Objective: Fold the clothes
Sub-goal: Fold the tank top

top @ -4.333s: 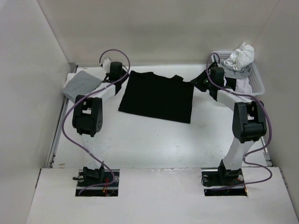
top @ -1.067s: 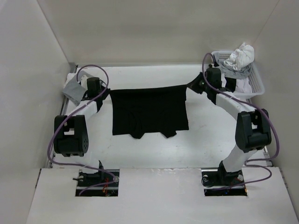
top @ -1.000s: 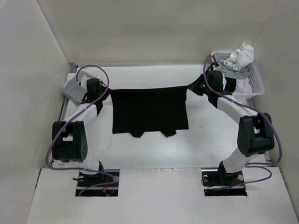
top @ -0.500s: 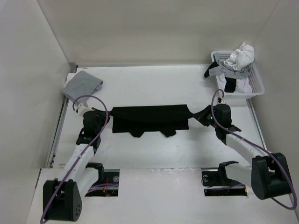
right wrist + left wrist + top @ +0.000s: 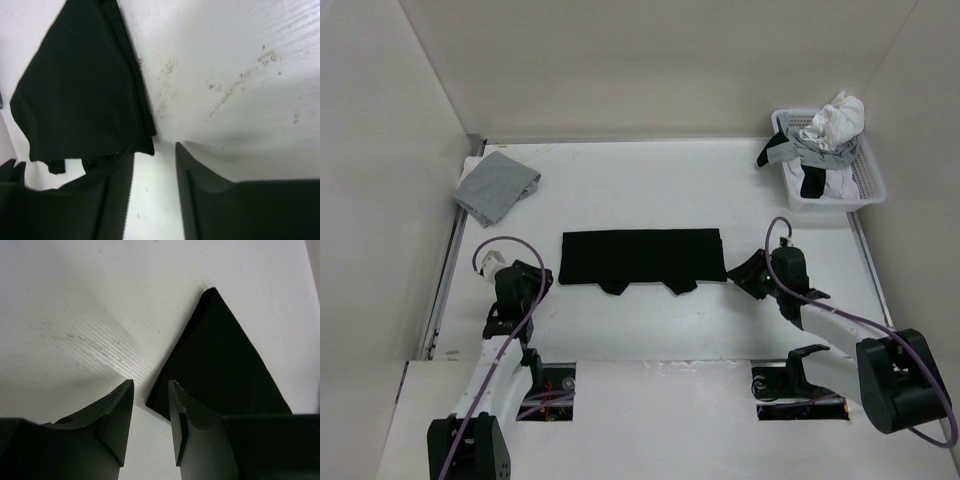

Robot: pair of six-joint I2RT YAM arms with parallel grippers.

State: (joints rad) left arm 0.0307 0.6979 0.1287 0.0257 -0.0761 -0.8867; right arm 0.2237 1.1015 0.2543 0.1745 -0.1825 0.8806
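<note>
Your black tank top (image 5: 640, 256) lay folded in a flat band at the middle of the table (image 5: 650, 190). Your left gripper (image 5: 151, 385) and right gripper (image 5: 154, 150) sat at its two ends, jaws parted, holding nothing.

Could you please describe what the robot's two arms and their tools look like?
The left arm and right arm have white links and black joint housings, each trailing a looping purple cable. The left tool and right tool are black, with two ribbed fingers.
</note>
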